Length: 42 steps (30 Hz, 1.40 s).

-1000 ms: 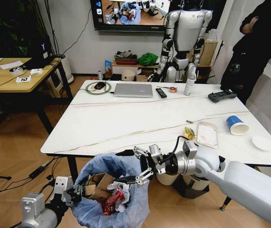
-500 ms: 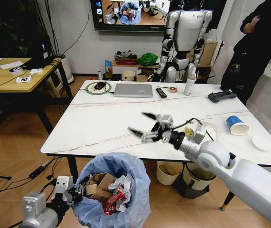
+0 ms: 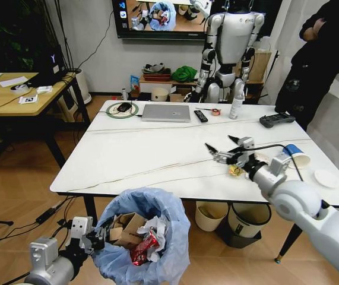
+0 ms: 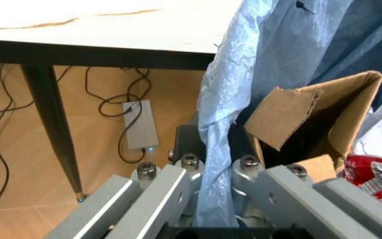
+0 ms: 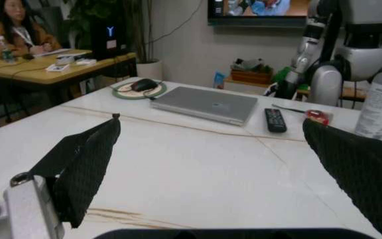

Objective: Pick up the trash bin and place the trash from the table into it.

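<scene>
The white marble-look table (image 3: pixel 157 157) carries a blue-white paper cup (image 3: pixel 296 157) and a yellow wrapper (image 3: pixel 235 170) near its right end. Above it, just beside the wrapper, the right gripper (image 3: pixel 223 148) hovers with fingers spread and empty. Below the table's front edge, the left gripper (image 3: pixel 92 238) clamps the rim of the trash bin (image 3: pixel 148 243), whose crinkly light-blue bag holds torn cardboard (image 3: pixel 123 228), white paper and a crushed red wrapper (image 3: pixel 142 249).
</scene>
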Motion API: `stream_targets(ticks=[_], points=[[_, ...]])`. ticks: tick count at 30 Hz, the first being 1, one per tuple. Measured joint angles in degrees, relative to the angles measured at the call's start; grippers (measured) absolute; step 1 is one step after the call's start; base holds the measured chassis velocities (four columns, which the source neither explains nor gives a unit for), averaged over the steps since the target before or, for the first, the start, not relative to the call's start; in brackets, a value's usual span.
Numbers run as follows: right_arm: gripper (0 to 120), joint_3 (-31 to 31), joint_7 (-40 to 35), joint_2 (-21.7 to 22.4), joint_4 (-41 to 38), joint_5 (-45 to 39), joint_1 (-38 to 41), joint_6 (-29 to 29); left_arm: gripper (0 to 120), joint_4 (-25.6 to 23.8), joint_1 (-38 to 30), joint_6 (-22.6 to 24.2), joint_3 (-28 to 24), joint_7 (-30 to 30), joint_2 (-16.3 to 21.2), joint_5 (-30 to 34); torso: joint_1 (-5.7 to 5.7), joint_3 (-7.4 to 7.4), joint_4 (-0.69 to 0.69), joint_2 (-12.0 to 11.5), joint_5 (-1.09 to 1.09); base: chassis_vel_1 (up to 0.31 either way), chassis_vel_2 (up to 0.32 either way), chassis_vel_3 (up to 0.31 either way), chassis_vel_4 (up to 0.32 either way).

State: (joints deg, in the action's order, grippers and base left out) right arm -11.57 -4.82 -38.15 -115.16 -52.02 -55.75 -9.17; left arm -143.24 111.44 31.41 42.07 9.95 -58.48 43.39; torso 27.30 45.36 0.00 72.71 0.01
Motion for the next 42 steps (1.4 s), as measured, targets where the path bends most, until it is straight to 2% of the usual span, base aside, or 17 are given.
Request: stream_targets(ticks=[12, 16, 17, 24, 42], points=[[100, -7.0, -2.6, 0.6, -1.7, -1.2, -5.5, -2.2, 0, 0.0, 0.0, -0.3, 0.0, -0.2, -1.0, -0.9, 0.0, 0.0, 0.0, 0.0, -0.02, 0.0, 0.0, 0.0, 0.0], [100, -8.5, -2.4, -0.3, -1.7, -1.2, -7.2, -2.3, 0, 0.0, -0.2, -0.5, -0.1, -0.3, -1.2, -1.0, 0.0, 0.0, -0.01, 0.0, -0.01, 0.0, 0.0, 0.0, 0.0], [100, -8.8, -2.2, -1.7, -1.0, -1.2, -7.6, -3.0, 0, 0.0, -0.2, -0.5, -0.2, -0.3, -1.4, -1.0, 0.0, 0.0, -0.01, 0.0, -0.01, 0.0, 0.0, 0.0, 0.0], [100, -7.5, -2.3, -6.3, 3.1, -1.1, -7.2, -5.0, 0, 0.0, 0.2, -0.5, 0.4, -0.3, -1.5, -0.8, 0.0, 0.0, 0.0, 0.0, -0.02, 0.0, 0.0, 0.0, 0.0], [100, -3.3, -1.0, -9.4, 9.1, 1.2, -5.1, -5.0, 0, 0.0, 0.6, -0.4, 0.5, -0.3, -1.8, -0.8, 0.0, 0.0, 0.0, 0.0, -0.02, 0.0, 0.0, 0.0, 0.0]])
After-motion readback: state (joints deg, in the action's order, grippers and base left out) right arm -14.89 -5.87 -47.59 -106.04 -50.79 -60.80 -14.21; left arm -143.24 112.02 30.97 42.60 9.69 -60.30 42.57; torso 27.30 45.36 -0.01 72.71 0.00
